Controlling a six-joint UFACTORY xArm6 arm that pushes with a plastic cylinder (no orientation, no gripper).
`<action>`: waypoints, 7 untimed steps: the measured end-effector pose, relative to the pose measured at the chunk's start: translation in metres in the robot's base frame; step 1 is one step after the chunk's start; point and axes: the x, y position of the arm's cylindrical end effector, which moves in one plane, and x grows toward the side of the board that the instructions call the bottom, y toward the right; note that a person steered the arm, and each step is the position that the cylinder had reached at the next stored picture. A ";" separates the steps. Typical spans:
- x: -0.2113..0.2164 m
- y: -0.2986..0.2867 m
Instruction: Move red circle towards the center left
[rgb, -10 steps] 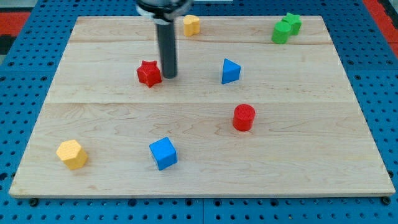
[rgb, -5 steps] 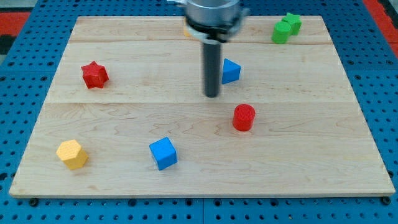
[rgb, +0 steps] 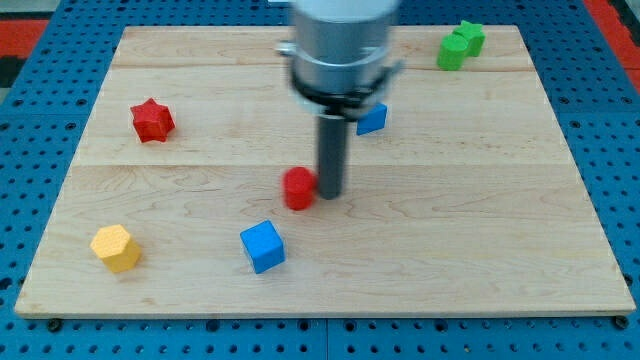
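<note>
The red circle (rgb: 298, 187), a short red cylinder, stands near the middle of the wooden board (rgb: 500, 220), slightly left of centre. My tip (rgb: 330, 193) rests right against its right side, touching or nearly touching it. The dark rod rises from there to the arm's grey body at the view's top. A red star (rgb: 152, 120) lies at the upper left. A blue cube (rgb: 263, 246) sits below and left of the red circle.
A yellow hexagon block (rgb: 115, 248) lies at the lower left. A blue block (rgb: 373, 118) is partly hidden behind the arm. Green blocks (rgb: 459, 45) sit at the top right corner. Blue pegboard surrounds the board.
The red circle has slid left from the right of centre to just left of centre. My tip moved across the board and now stands on its right side. The red star moved left earlier.
</note>
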 end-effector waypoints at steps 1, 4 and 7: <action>0.034 0.009; -0.026 -0.123; -0.051 -0.106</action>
